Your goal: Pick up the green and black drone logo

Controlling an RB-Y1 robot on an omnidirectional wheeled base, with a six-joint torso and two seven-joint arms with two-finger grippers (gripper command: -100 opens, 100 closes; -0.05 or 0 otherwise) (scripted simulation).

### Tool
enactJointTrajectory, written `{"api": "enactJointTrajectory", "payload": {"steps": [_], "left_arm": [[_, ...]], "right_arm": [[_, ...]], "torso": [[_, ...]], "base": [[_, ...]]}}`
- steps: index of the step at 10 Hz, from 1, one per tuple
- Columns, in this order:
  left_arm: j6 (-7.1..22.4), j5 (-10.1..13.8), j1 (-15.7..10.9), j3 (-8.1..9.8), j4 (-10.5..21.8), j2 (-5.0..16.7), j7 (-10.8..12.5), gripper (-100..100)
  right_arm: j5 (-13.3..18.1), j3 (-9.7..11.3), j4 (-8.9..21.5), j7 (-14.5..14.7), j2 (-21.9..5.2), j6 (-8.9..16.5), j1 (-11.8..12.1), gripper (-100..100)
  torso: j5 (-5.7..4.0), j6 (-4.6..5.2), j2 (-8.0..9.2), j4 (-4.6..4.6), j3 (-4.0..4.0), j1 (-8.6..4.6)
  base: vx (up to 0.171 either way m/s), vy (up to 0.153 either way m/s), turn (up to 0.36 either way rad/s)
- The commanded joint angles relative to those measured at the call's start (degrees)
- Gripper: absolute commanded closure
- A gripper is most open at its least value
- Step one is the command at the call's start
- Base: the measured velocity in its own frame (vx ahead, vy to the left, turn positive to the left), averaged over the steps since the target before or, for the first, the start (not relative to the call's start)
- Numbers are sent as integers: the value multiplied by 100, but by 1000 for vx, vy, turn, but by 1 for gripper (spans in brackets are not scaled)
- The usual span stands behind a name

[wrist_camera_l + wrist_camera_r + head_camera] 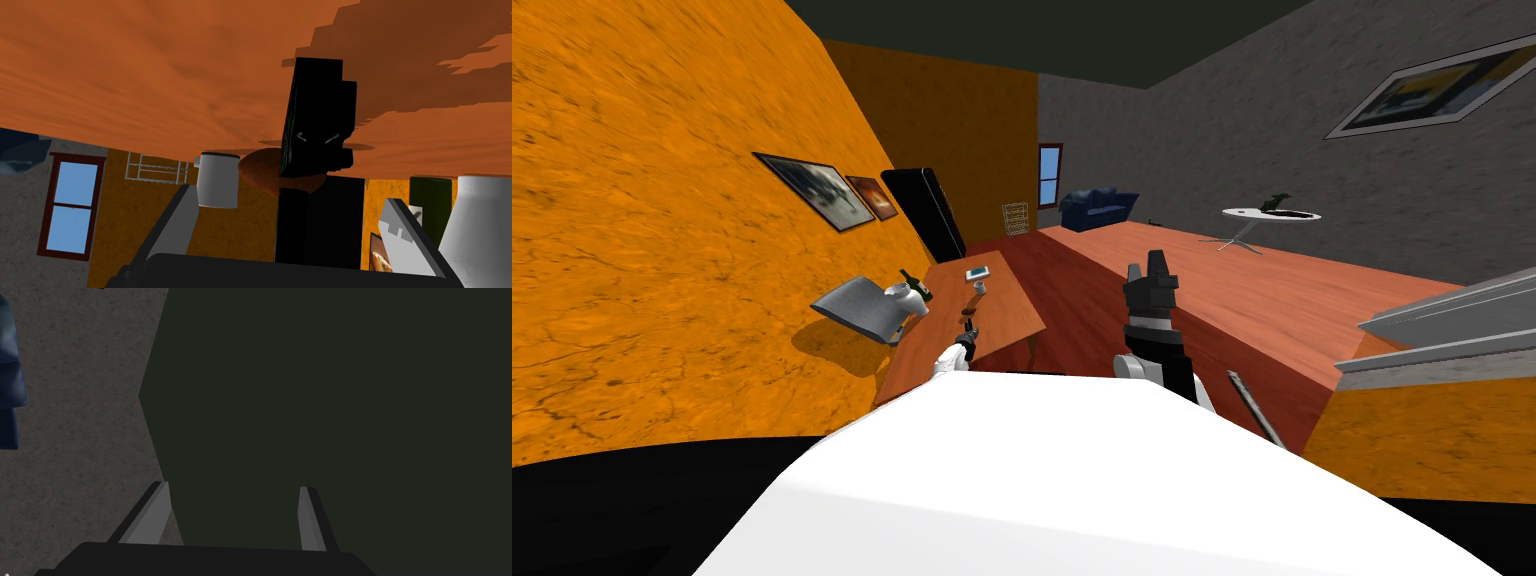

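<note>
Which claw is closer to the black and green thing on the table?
Left. The left claw is open and pointing straight at the black and green thing, close in front of it. The right claw is held up, off beside the table.

Wooden table point(1002, 320) stands along the orange wall point(662, 250). On the table:
- dark green bottle point(915, 285), just beside a white jug point(904, 297)
- small pale cup point(979, 288)
- teal-and-white flat item point(977, 272), just beyond the cup

Grey flat panel point(857, 305), tilted, at the table's wall-side edge. Two framed pictures point(817, 190) hang on the orange wall. Far end of the room: window point(1050, 175), blue sofa point(1099, 208), white wire rack point(1015, 218). White ironing board point(1272, 214) is well apart to the right.
</note>
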Motion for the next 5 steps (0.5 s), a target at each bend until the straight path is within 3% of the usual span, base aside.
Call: {"api": "enactJointTrajectory", "payload": {"steps": [1, 3, 5], "left_arm": [[24, -216, 51, 33, -38, -116, 95, -100], [91, -472, 186, 36, -178, -282, 189, -100], [113, -558, 231, 37, -225, -338, 220, -100]], "right_arm": [[0, 0, 0, 0, 0, 0, 0, 0], [0, 0, 0, 0, 0, 0, 0, 0], [0, 0, 0, 0, 0, 0, 0, 0]], "torso": [[0, 0, 0, 0, 0, 0], [0, 0, -6, -2, -4, -3], [0, 0, -2, -1, -2, 0]], "base": [[77, 53, 15], [69, 58, 24], [38, 50, 9]]}}
